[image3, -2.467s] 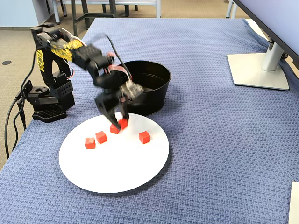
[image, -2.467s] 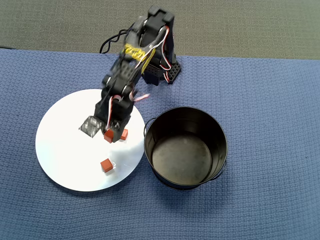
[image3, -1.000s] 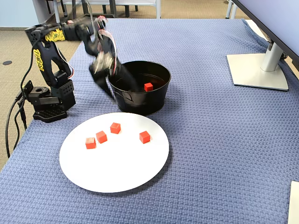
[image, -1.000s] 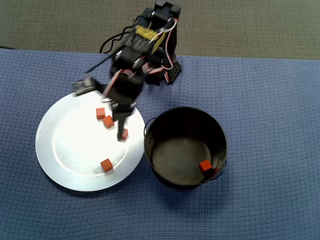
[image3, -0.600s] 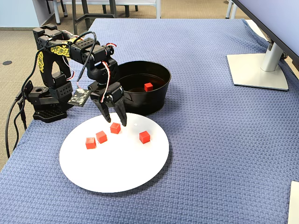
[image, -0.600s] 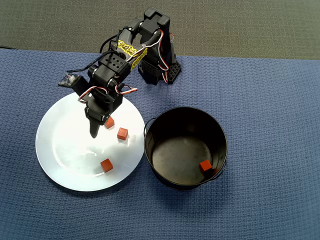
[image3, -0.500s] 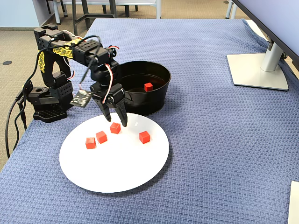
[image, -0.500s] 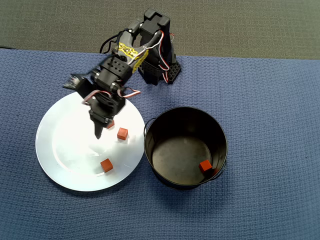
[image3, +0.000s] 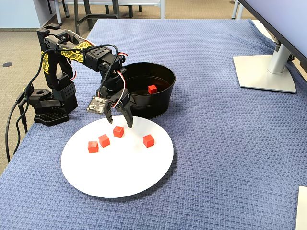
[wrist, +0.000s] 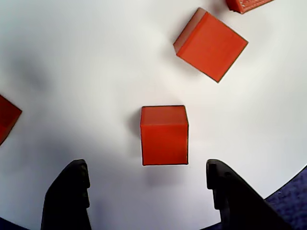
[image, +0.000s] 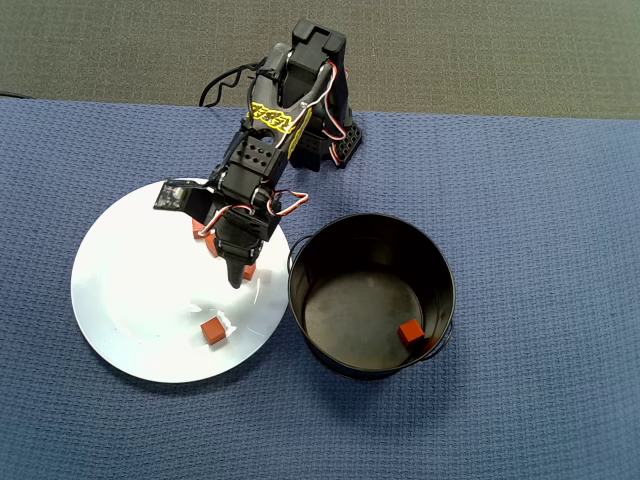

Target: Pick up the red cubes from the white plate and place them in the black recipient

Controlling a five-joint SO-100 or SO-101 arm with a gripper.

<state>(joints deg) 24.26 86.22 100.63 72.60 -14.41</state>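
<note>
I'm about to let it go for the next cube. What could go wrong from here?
1. The open hand frames a cube that is not centred; one finger may nudge it away across the glossy white plate.
2. A neighbouring cube lies close and could be bumped.
3. The black pot stands right beside the arm, so a low swing might clip its rim.

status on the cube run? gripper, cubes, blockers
Gripper open, empty, poised over the nearest red cube on the white plate. Four cubes on plate, one in the black pot. Nothing in the way.
</note>
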